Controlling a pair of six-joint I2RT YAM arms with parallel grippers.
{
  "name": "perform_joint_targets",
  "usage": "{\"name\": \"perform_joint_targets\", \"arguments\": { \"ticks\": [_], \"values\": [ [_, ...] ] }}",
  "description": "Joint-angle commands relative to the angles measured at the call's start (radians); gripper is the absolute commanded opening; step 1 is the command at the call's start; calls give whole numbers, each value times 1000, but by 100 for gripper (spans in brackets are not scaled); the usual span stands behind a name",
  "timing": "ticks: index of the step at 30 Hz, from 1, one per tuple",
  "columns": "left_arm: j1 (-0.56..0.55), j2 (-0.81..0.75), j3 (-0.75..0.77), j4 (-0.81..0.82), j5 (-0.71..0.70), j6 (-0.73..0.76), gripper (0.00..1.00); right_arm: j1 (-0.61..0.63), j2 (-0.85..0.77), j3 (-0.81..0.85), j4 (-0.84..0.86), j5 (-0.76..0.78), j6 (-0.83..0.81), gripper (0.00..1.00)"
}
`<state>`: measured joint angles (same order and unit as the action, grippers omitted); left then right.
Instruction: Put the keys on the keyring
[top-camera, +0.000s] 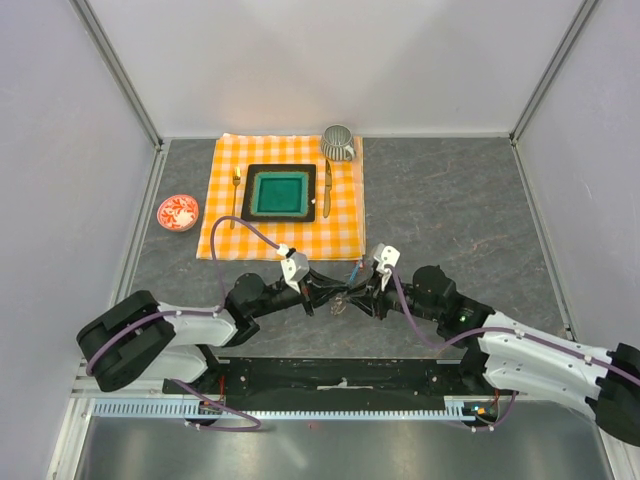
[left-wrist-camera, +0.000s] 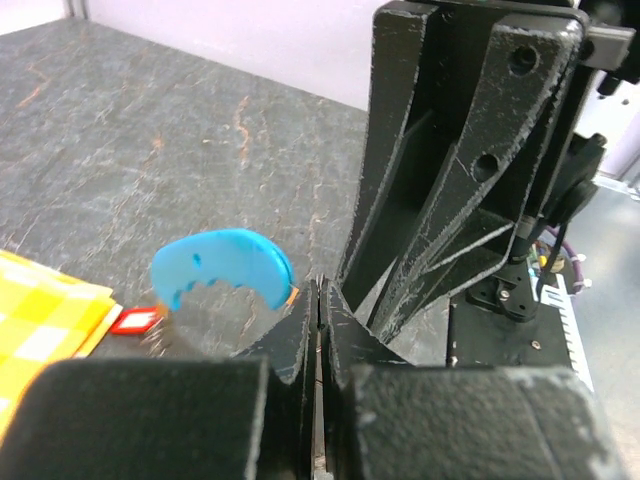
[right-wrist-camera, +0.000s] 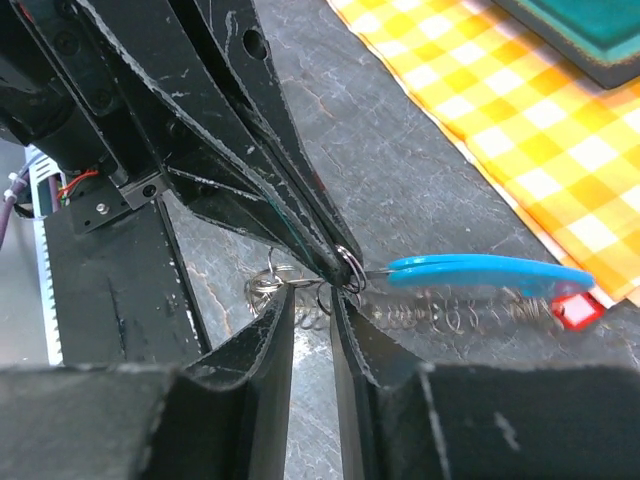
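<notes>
right wrist view: left gripper (right-wrist-camera: 338, 258), in from 11 o'clock, is clamped shut on the wire end of the blue-tagged key (right-wrist-camera: 490, 272), tag pointing to 3 o'clock; right gripper (right-wrist-camera: 312, 302) at 6 o'clock stands slightly parted, seemingly empty. keyring (right-wrist-camera: 440, 312) lies just under the tag; judged mid-threading, next move needs its end caught and fed through the key's eye.

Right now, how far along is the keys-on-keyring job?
Nothing visibly finished. In hand: left pincer pinches the small ring by the blue tag; right pincer open at the coiled keyring. Remaining: threading; whether the red tag is already on is unclear.
</notes>
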<state>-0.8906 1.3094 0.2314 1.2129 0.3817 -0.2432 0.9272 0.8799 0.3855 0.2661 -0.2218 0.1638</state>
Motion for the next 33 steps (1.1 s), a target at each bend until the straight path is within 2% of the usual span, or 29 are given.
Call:
{"name": "perform_joint_targets", "arguments": {
  "ticks": [1,5,7,19,33],
  "values": [
    [-31,-48,-4,450,108,12,2,-4,-111,79,-112,71,-47,30],
    [-31,-64,-20,448,103,31,2,-11,-206,124,-263,137,-73,33],
    [-30,-67,-24,444,103,38,2,-30,-210,124,-265,145,-83,33],
    [-30,-88,-29,438,92,45,2,-85,-141,161,-258,-183,-214,34],
    [-28,-84,-29,438,91,53,2,-87,-91,168,-242,-266,-247,34]
  ]
}}
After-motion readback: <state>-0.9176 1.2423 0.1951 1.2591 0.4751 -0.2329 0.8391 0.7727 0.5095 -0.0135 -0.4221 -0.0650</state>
